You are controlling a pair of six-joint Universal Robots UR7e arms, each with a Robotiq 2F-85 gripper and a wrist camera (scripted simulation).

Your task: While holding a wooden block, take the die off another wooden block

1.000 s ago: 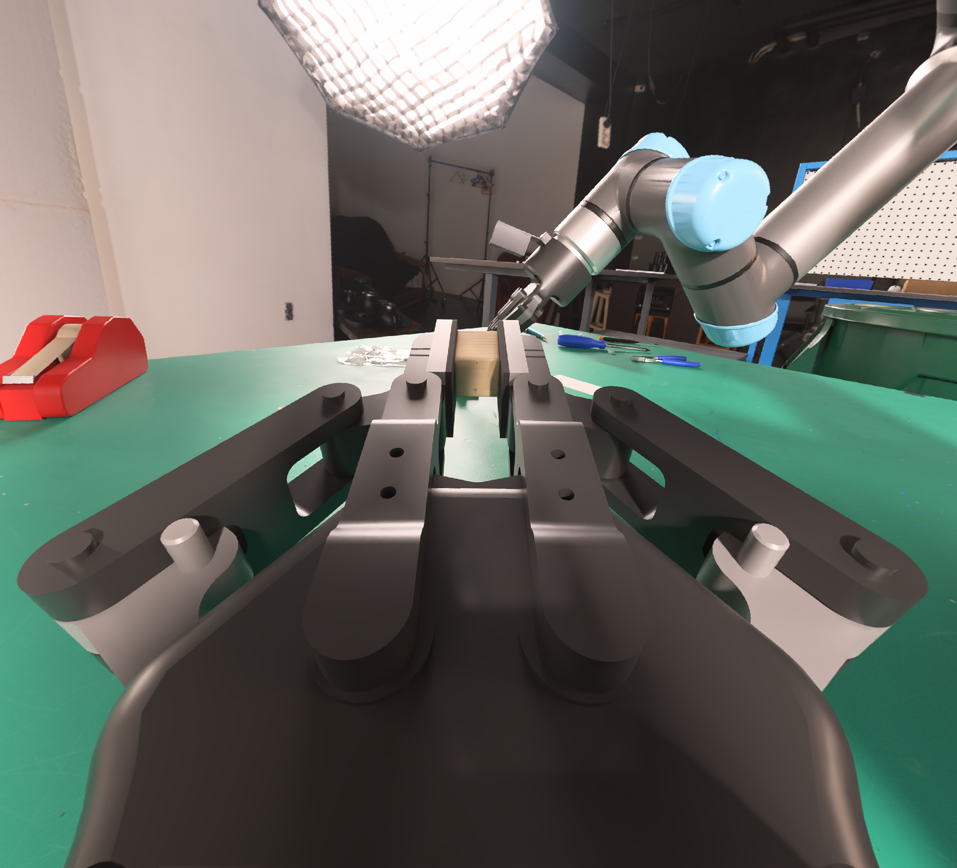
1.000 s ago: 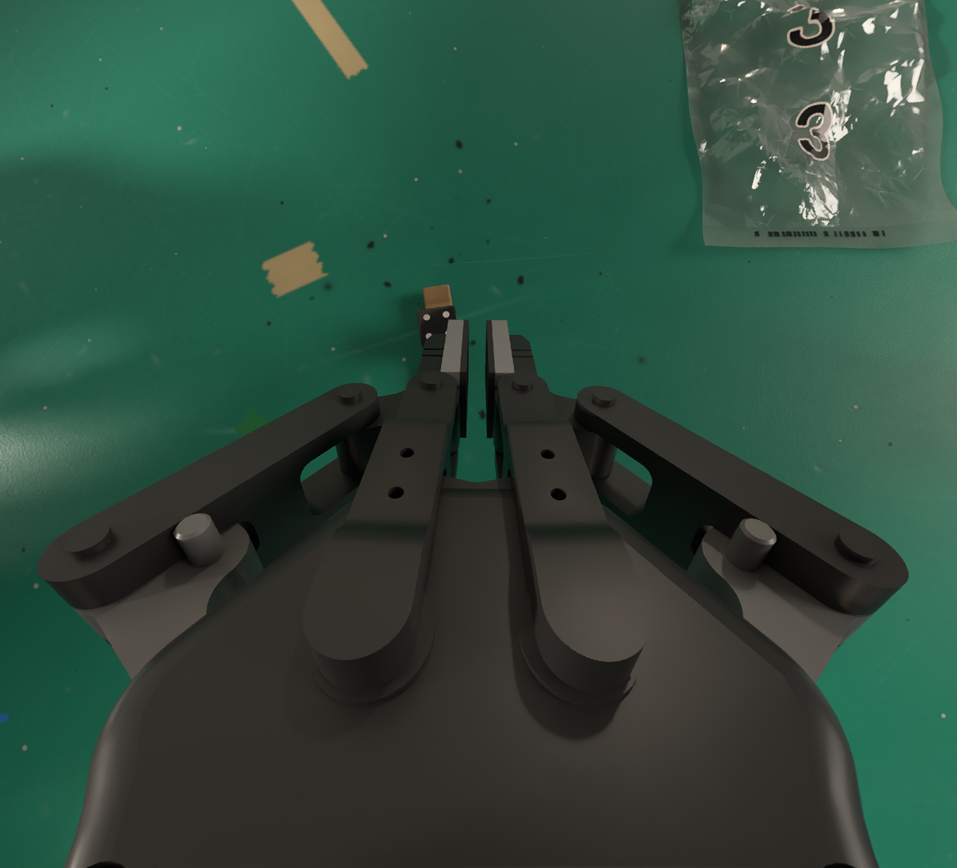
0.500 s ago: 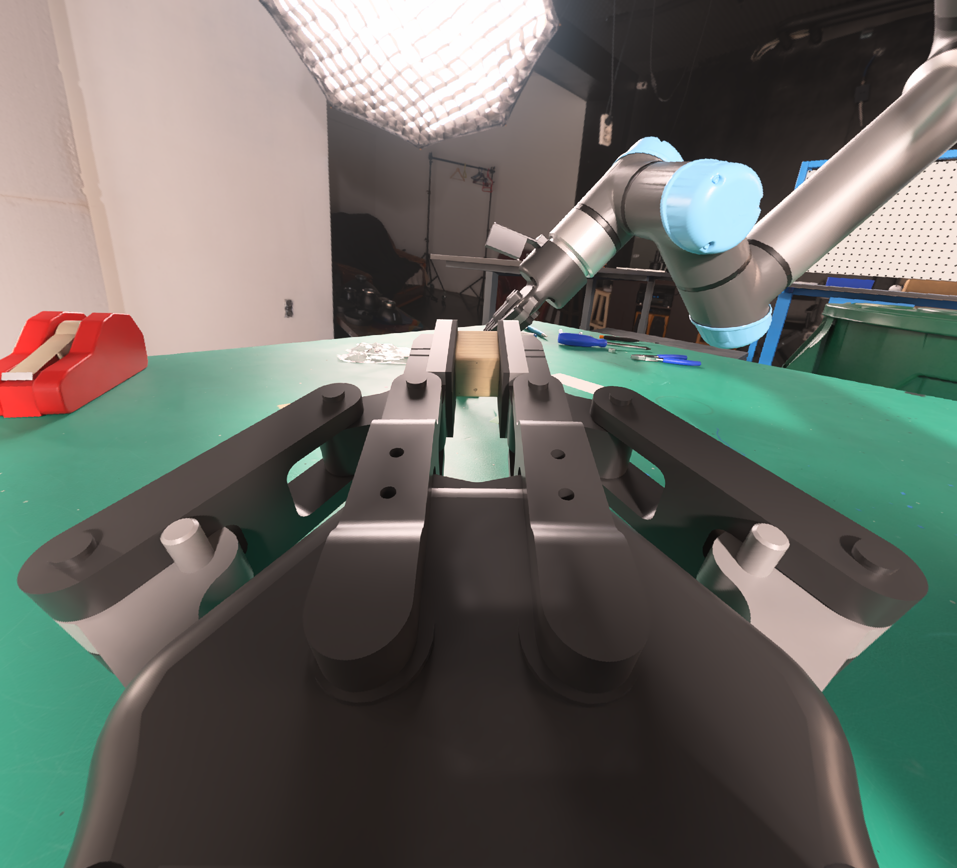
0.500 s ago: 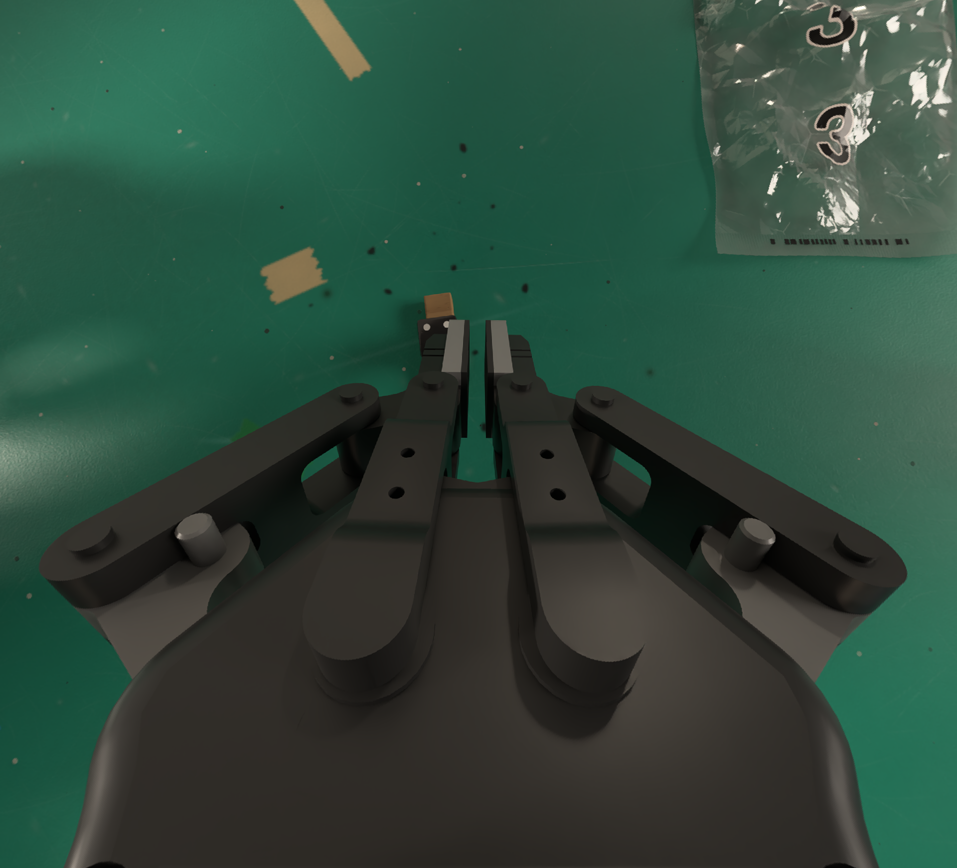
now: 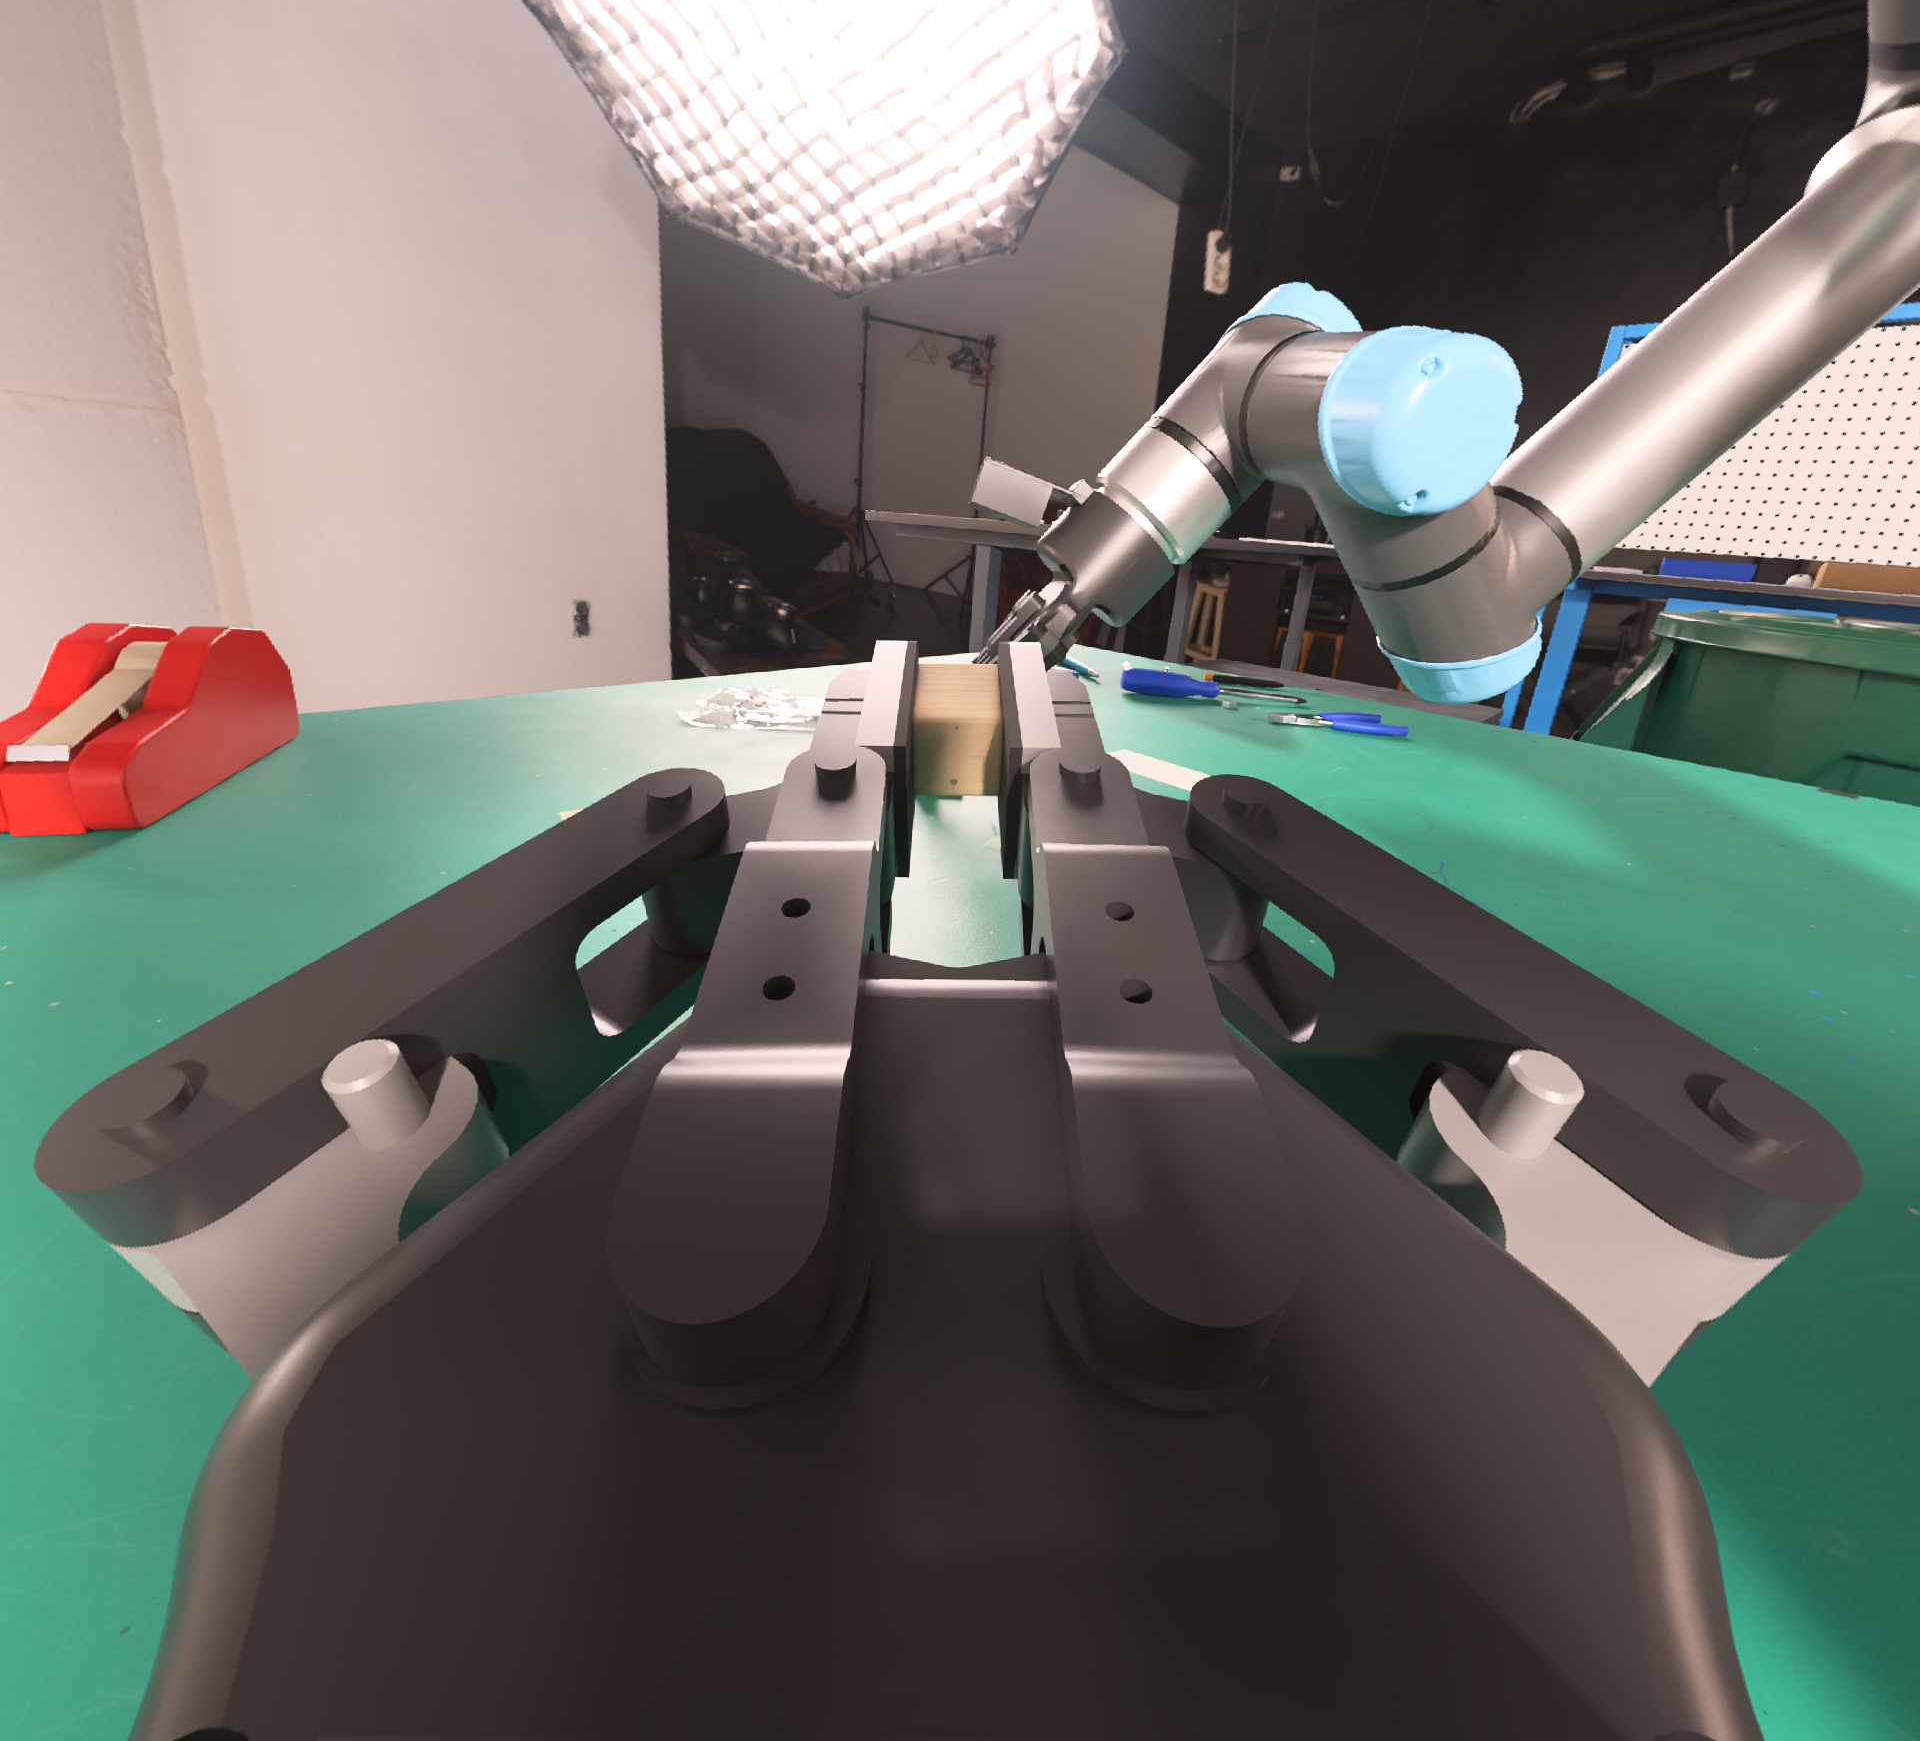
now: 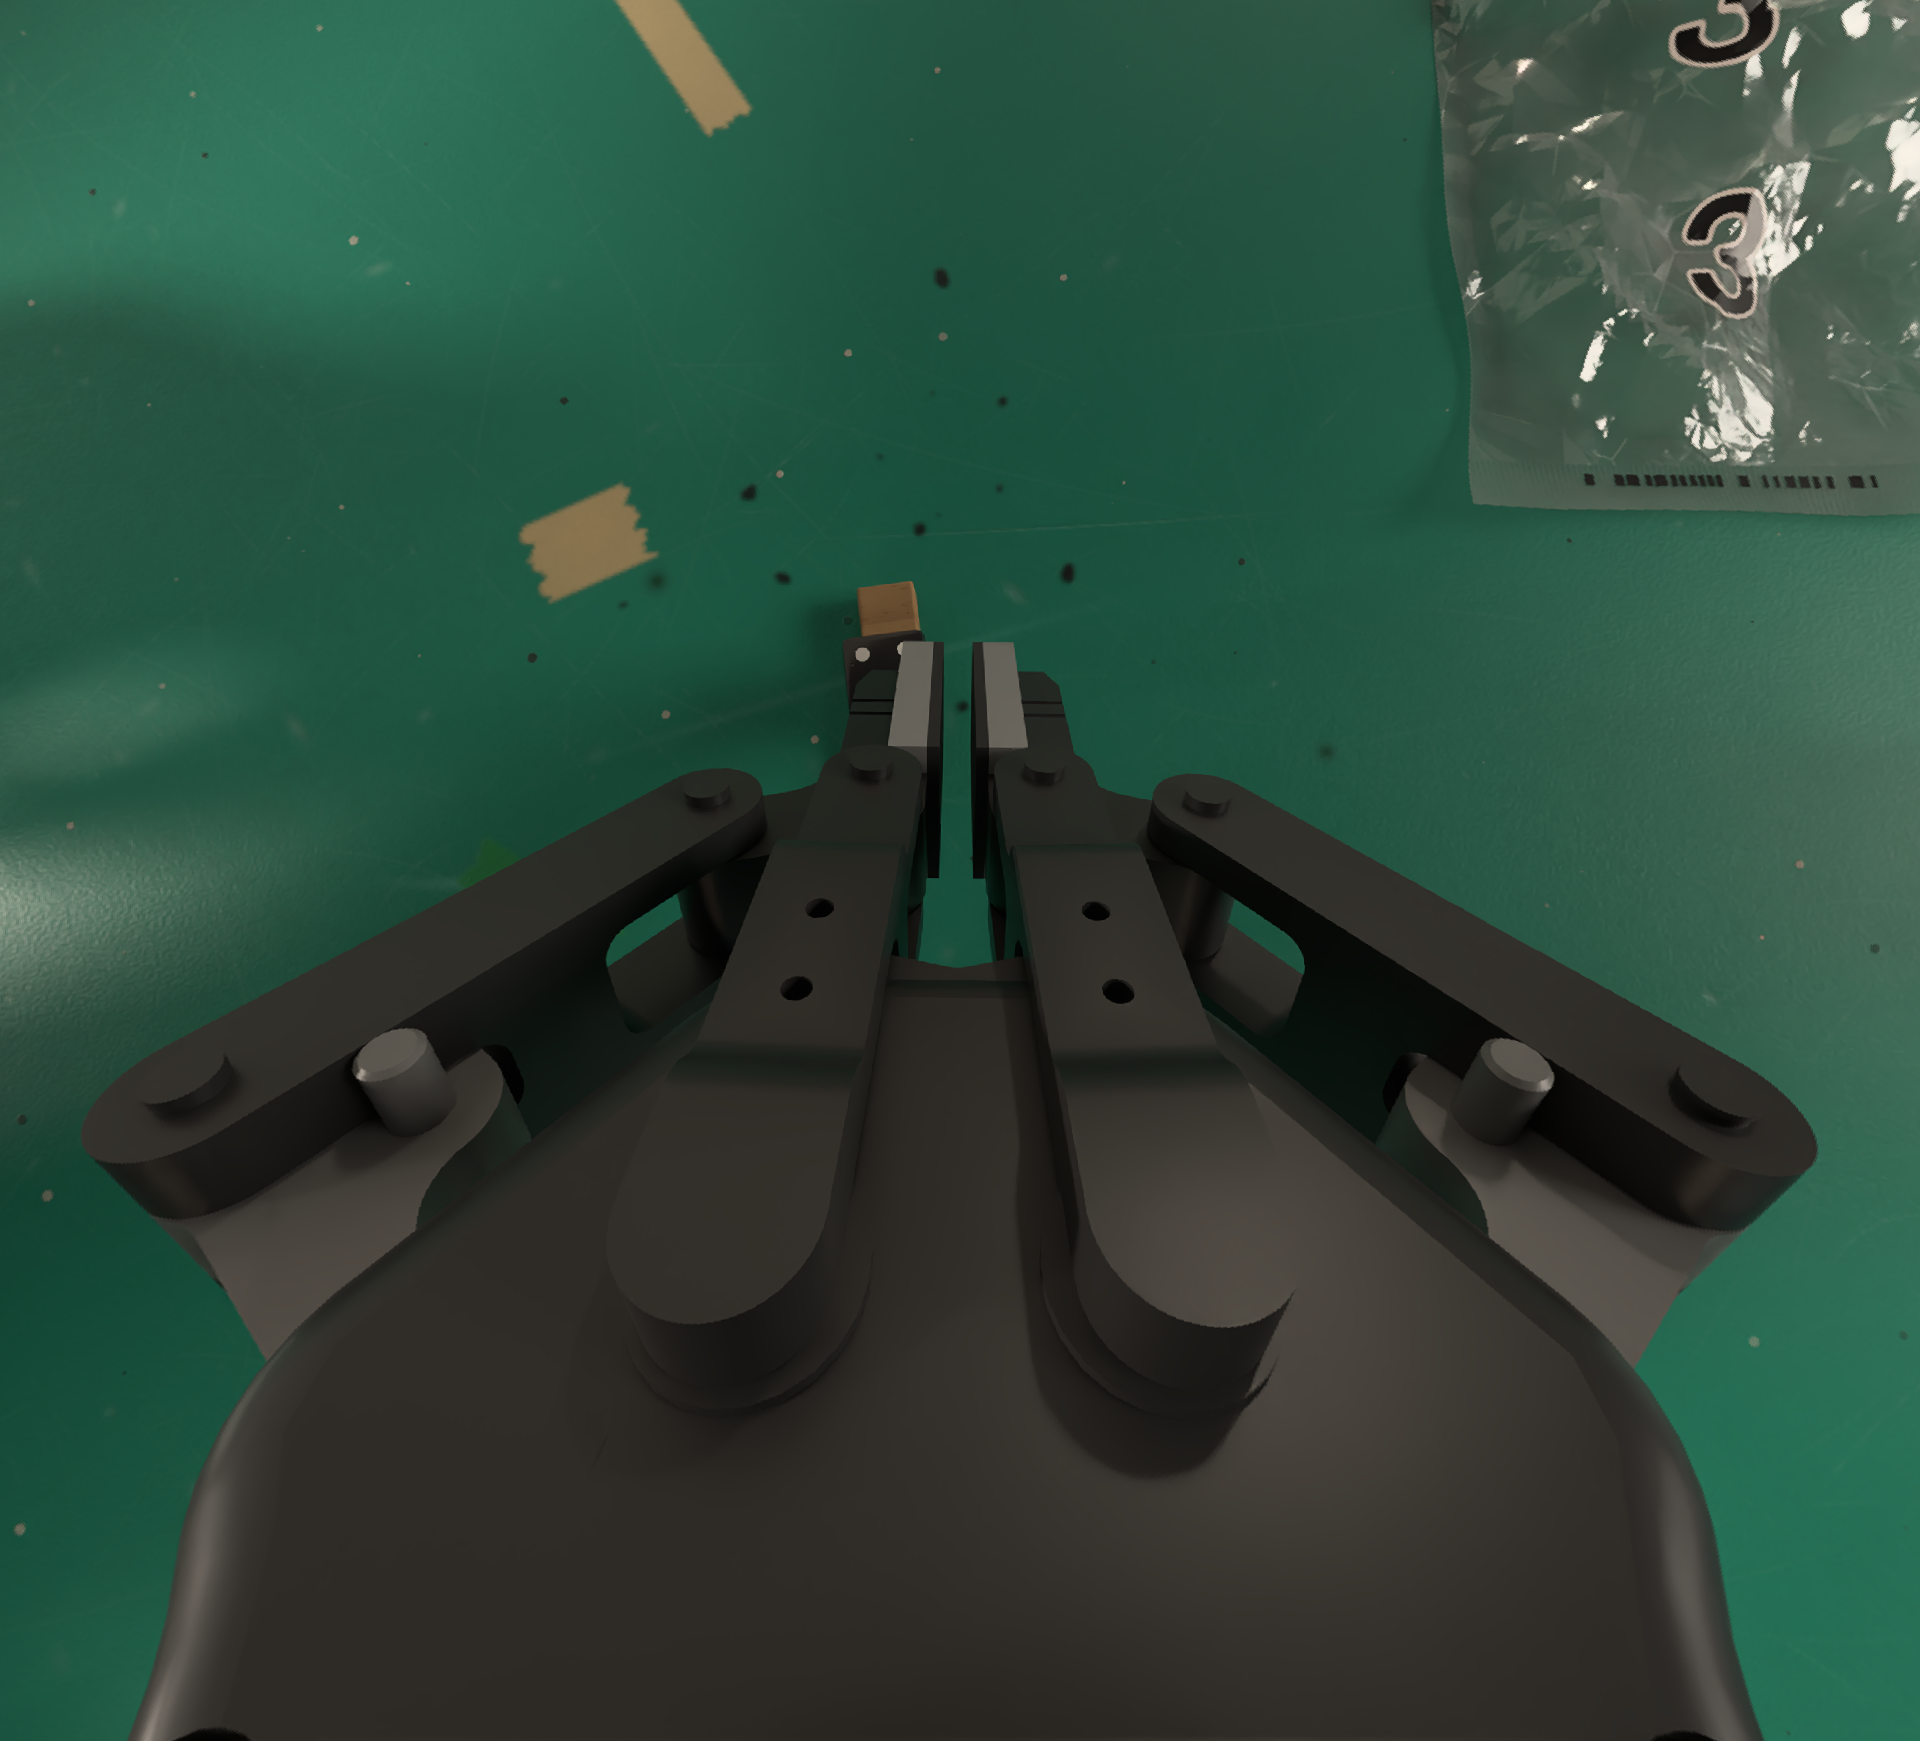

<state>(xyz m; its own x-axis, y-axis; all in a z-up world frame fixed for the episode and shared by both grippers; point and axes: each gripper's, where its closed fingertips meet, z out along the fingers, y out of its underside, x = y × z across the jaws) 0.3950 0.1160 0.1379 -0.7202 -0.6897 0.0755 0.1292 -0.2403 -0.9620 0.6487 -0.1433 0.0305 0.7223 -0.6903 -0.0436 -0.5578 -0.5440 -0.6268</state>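
Note:
In the left wrist view, my left gripper (image 5: 957, 704) is shut on a pale wooden block (image 5: 956, 730) and holds it just above the green table (image 5: 312, 912). My right gripper (image 5: 1023, 637) shows beyond it, pointing down at the table. In the right wrist view, my right gripper (image 6: 957, 652) has its jaws nearly together with nothing between them. A black die (image 6: 868, 657) with white pips peeks out beside the left fingertip. A small brown wooden block (image 6: 889, 608) lies right behind the die. I cannot tell whether the die rests on it.
A clear plastic bag (image 6: 1683, 205) lies to the right, also visible in the left wrist view (image 5: 748, 709). Two tape strips (image 6: 657, 16) (image 6: 587, 543) are stuck to the mat. A red tape dispenser (image 5: 145, 725) stands at the left, with blue-handled tools (image 5: 1174, 683) and a green bin (image 5: 1787, 694) at the right.
My right arm has sunk slightly and shifted. The bag has slid right in its view, and the die is now more hidden behind the left finger. The left gripper has not moved.

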